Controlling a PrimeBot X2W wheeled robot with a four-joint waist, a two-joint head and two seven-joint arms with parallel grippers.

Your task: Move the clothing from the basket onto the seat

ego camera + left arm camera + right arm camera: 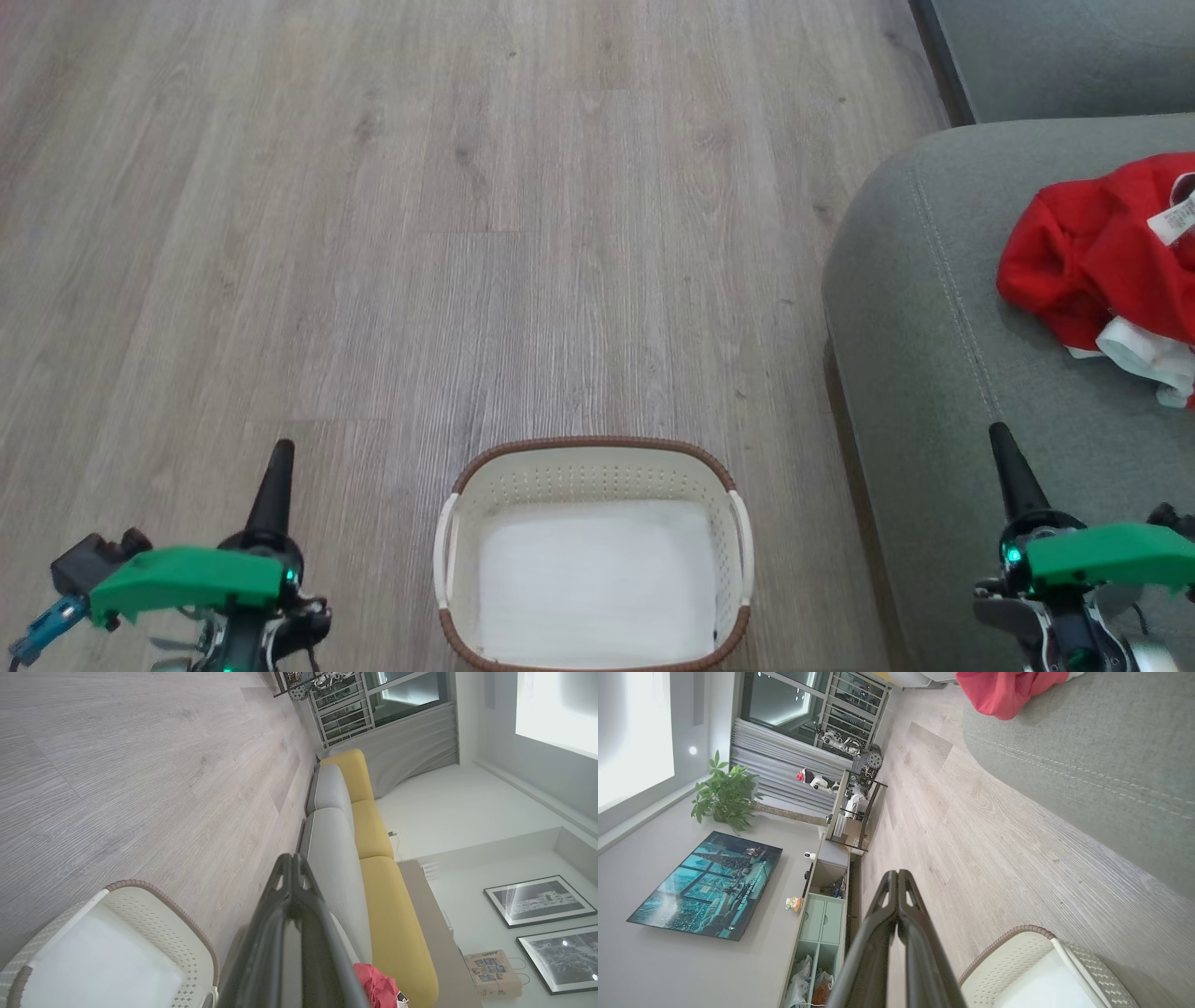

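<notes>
**Clothing on the seat; both grippers closed**

Clothing (1102,252), a crumpled red and white heap with a white label, lies on the seat (934,327) at the right of the head view, well apart from the basket (597,446). The basket stands on the wood floor (373,233) near the seat's rounded front corner, and its white bottom is in full sight. The left gripper (282,450) hangs over the floor to the left of the basket, with its jaws pressed together and holding nothing. The right gripper (1001,434) hangs over the seat short of the clothing, with its jaws likewise closed on nothing.
</notes>
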